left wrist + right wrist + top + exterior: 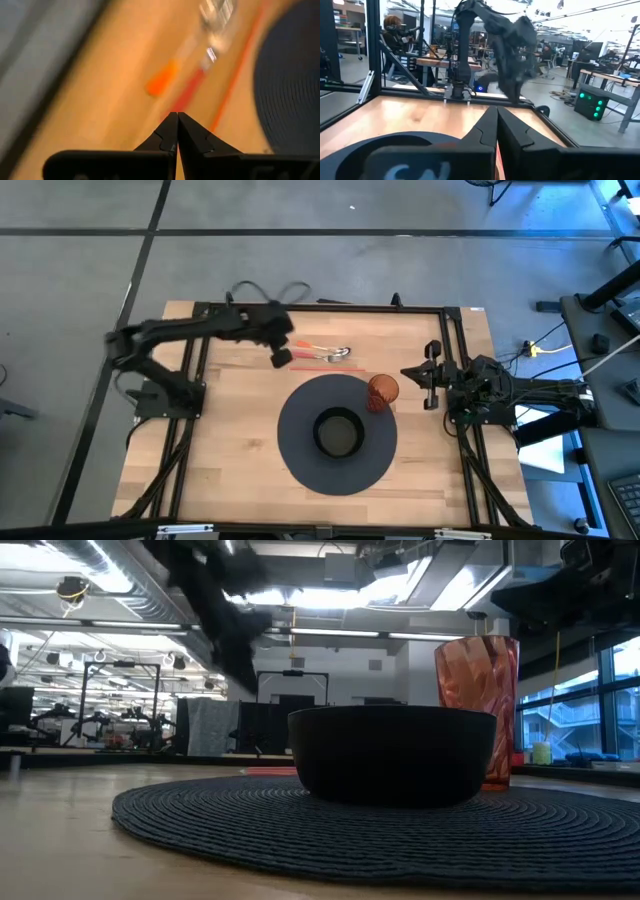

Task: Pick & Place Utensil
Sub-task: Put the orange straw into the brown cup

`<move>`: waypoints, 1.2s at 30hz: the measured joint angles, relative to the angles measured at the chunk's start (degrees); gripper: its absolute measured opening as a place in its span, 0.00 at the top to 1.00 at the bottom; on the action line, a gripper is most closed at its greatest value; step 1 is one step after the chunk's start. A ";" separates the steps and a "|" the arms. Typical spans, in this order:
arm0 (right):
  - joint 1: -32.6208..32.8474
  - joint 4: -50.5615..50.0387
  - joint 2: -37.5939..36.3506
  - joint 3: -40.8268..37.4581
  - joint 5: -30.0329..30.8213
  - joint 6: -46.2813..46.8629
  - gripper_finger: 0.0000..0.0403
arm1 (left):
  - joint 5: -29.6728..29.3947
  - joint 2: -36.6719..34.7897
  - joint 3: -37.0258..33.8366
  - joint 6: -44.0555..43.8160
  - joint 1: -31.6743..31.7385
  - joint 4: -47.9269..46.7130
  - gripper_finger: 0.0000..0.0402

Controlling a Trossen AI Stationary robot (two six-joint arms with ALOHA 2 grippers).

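Now we reach for the utensils (325, 353); our left claw (281, 357) is pinched shut just beside them, so it must open first.

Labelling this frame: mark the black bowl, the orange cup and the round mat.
black bowl (338, 433), high view, on its dark inside.
orange cup (478, 705), low view, on its ribbed side wall.
round mat (300, 445), high view, bare weave left of the bowl.
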 joint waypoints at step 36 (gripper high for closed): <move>0.00 1.50 0.04 0.07 0.01 0.35 0.98 | 8.91 30.56 19.26 17.78 -8.95 -5.89 0.51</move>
